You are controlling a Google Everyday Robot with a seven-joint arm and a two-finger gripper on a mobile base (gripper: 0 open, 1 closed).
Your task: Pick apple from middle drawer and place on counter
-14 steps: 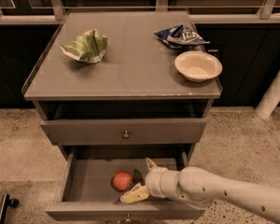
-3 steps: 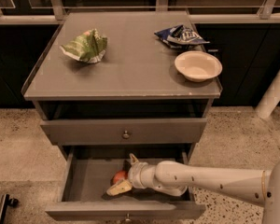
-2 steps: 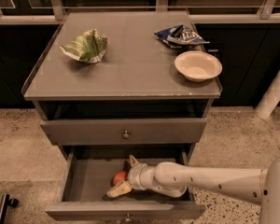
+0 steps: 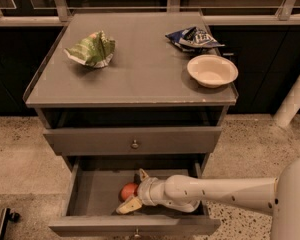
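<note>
Counter [image 4: 140, 79] holds no apple [image 4: 126, 191]; middle drawer [image 4: 90, 194] open; gripper [image 4: 132, 191], fingers apart, straddles apple from 3 o'clock; lift, placement outstanding.

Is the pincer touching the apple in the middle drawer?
Cannot tell. The camera view shows the pincer inside the middle drawer, its open fingers either side of the apple, but neither contact nor gap shows plainly.

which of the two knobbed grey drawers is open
The lower grey drawer, with the gripper at a small red apple inside; the upper drawer is shut.
</note>
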